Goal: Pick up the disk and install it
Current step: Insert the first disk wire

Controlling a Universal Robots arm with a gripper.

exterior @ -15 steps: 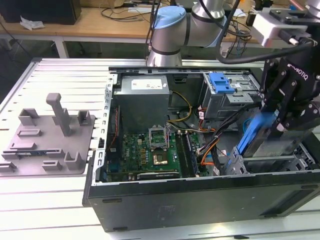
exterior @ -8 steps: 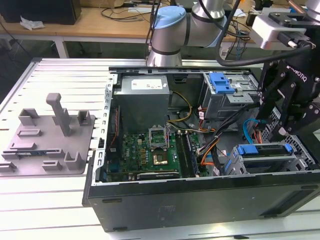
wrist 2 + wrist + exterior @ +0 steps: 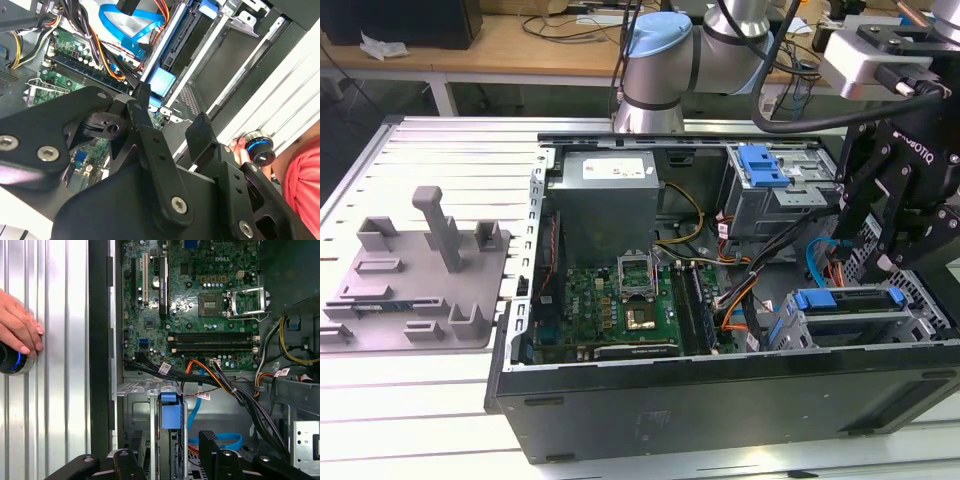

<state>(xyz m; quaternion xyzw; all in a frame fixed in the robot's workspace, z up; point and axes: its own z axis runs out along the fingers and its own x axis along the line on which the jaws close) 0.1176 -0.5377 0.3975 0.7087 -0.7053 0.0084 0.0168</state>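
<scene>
Hovering above the disk [image 3: 170, 412] in the computer case [image 3: 720, 385], pincer [image 3: 172, 440] spread.

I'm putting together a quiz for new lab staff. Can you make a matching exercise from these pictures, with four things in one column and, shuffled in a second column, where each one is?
Things
1. disk
2. gripper
3. grey fixture plate
4. hand

Places
A. resting on a round knob lit blue
B. on the slatted table outside the computer case, at the exterior view's left
C. in the drive cage inside the case
D. over the drive cage, open

Pairs: 1-C, 2-D, 3-B, 4-A
</scene>
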